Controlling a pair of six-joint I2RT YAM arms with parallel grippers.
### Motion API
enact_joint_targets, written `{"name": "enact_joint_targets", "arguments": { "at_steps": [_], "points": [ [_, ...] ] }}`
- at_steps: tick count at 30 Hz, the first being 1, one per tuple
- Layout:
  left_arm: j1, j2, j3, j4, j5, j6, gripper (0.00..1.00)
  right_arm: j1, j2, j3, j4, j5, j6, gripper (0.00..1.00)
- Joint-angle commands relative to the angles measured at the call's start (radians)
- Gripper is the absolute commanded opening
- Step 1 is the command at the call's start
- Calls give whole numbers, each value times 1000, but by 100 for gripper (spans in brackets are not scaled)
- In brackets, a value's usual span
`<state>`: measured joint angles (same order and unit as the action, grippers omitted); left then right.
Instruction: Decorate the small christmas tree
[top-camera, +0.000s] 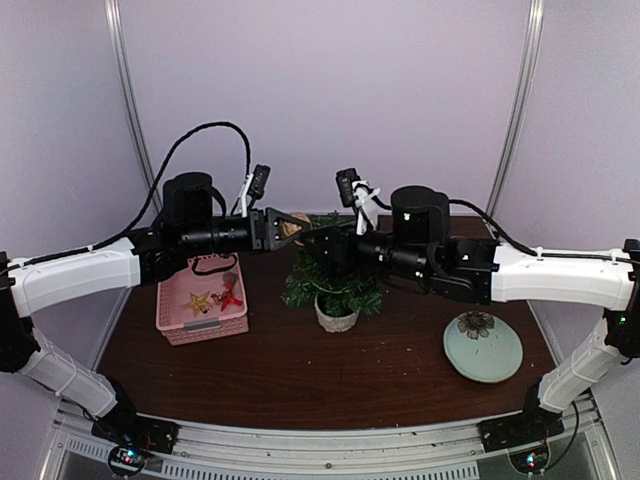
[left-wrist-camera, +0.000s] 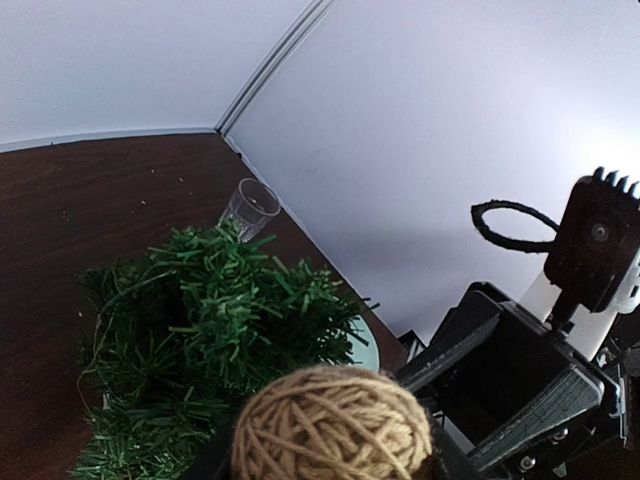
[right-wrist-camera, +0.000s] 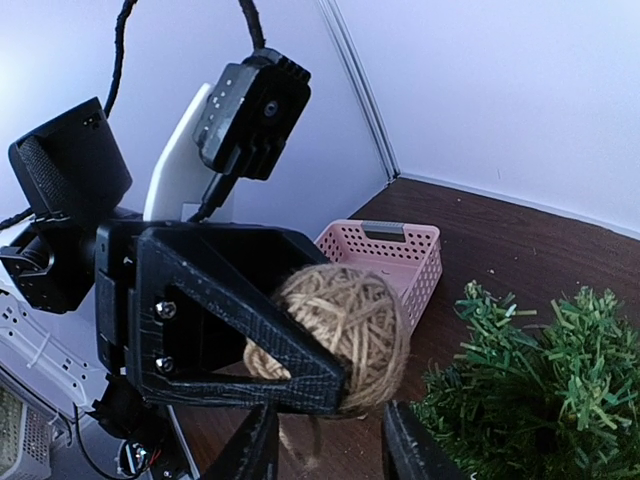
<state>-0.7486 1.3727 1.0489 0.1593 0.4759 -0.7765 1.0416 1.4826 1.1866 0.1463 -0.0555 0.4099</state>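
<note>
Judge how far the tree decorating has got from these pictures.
Done: at most one thin strand looping the small christmas tree. In hand: the left gripper holds a twine ball near its top, the right gripper open alongside. Left: the star and red ornament lie in the pink basket.

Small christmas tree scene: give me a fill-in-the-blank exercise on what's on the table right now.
1. The ball of twine is clamped in the ____ arm's fingers, close by the small christmas tree.
2. The tree stands in a white ____.
3. The gold star ornament lies in the ____ basket.
4. In the top view, the pale green plate sits on the tree's ____ side.

Missing words: left; pot; pink; right.
</note>
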Motion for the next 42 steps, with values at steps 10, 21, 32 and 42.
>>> {"name": "enact_joint_targets", "arguments": {
  "at_steps": [10,21,32,42],
  "points": [
    [-12,-14,-7,102,26,-6,16,-15,-24,-45,60,-45,39,31],
    [-19,-6,5,68,20,21,15,-17,1,-17,92,-78,44,28],
    [-40,-8,23,-14,-39,67,16,-18,15,-1,84,-77,49,0],
    [-40,-19,11,-74,-64,62,52,-18,-67,-27,0,48,-52,0]
  ]
}}
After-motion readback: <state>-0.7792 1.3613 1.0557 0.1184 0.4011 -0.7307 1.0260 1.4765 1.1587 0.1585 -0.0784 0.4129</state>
